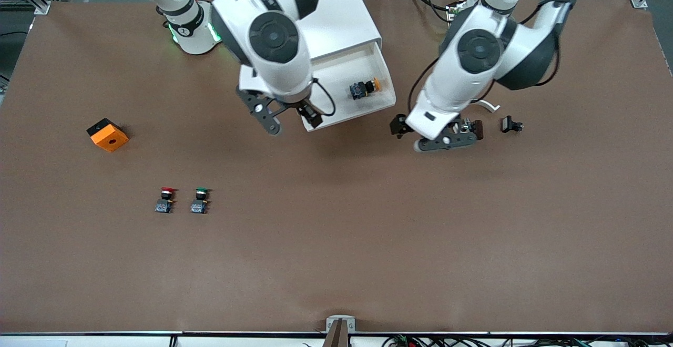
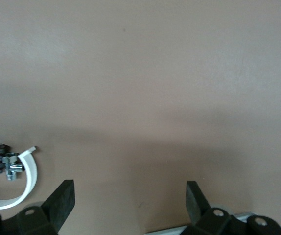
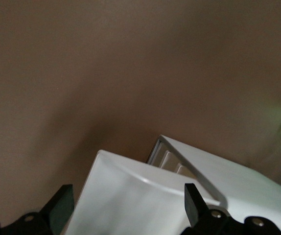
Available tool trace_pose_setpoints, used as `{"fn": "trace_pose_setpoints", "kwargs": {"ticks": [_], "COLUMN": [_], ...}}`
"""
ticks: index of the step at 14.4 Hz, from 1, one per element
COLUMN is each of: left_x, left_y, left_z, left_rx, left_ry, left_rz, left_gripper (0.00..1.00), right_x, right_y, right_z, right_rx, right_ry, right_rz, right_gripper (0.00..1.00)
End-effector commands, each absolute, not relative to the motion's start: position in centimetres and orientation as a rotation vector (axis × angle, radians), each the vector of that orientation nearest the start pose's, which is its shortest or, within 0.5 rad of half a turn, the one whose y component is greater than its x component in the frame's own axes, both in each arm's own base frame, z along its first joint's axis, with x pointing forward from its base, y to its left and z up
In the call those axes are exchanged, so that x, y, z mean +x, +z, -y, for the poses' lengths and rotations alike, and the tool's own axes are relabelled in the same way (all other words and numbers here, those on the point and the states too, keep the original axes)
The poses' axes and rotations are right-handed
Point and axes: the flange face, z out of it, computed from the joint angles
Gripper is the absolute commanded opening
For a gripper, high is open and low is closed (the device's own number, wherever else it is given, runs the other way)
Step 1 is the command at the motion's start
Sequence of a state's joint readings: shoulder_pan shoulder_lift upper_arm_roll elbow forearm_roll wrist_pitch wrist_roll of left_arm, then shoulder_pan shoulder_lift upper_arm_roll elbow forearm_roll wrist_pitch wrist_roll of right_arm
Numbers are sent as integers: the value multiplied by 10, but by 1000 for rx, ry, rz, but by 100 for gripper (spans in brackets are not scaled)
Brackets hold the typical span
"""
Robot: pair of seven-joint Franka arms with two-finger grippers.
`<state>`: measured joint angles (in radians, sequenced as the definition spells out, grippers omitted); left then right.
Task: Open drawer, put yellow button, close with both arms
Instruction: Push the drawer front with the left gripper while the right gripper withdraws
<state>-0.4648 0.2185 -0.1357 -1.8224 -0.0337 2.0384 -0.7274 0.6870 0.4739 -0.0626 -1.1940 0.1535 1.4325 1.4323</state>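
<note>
The orange block (image 1: pixel 108 134), then the red-capped button (image 1: pixel 166 200) and the green-capped button (image 1: pixel 200 200), are seen sitting well apart from both sets of fingers, so they're not really a worry here.

The right gripper (image 1: pixel 290 119) is hung over the pulled-out drawer (image 1: pixel 386 106), at the corner toward the right arm's end of the table. Its fingers (image 3: pixel 195 200) are spread wide with nothing pinched between them; in the right wrist view only the white cabinet (image 3: pixel 145 196) is framed between the tips.

The yellow button (image 1: pixel 364 89) is already laid on its side in the tray, away from the right fingers, toward the left arm's end of the drawer. So the placing looks done and the closing is what's left, as far as can be judged.

The left gripper (image 1: pixel 436 131) is held over bare table just past the drawer's corner, fingers (image 2: pixel 59 200) likewise spread and empty. A small black part (image 1: pixel 511 124) and a white curved strip (image 2: pixel 25 183) with a dark cylinder lie near them.

What could go sideways:
- If the front is pushed by one arm earlier or harder than the other, the drawer could be skewed and jammed.
- The light cabinet could be shoved back instead of the drawer sliding.
- The button could be rolled by a hard push.
- The loose bits could be clipped by the left fingers on the way in.
</note>
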Motion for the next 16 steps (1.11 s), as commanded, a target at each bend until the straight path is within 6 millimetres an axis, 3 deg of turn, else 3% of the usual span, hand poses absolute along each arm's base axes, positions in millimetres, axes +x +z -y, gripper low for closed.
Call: {"fn": "trace_pose_setpoints", "kwargs": {"ticks": [1,4,7,12,16], "left_x": [506,493,465,449,418], "left_y": [396,377,348,339,340], "left_z": [373,407,443,459,481], "left_rx": [-3148,-3126,-3102,-3104,-3099], "left_ry": [16,46,117,210,292], "left_rz": [241,372,370,419,364], "left_gripper": [100,100,100,100,100], "right_x": [548,578,598,622,623], "right_y": [511,524,540,544,564], "right_z": [-362,-285,-211,-111,-45], "right_rx": [-3043,-3075,-3124,-3167,-3131], "right_ry": [468,526,510,482,436], "right_rz": [-1059,-852,-601,-239,-23], "right_gripper": [100,100,100,100,100]}}
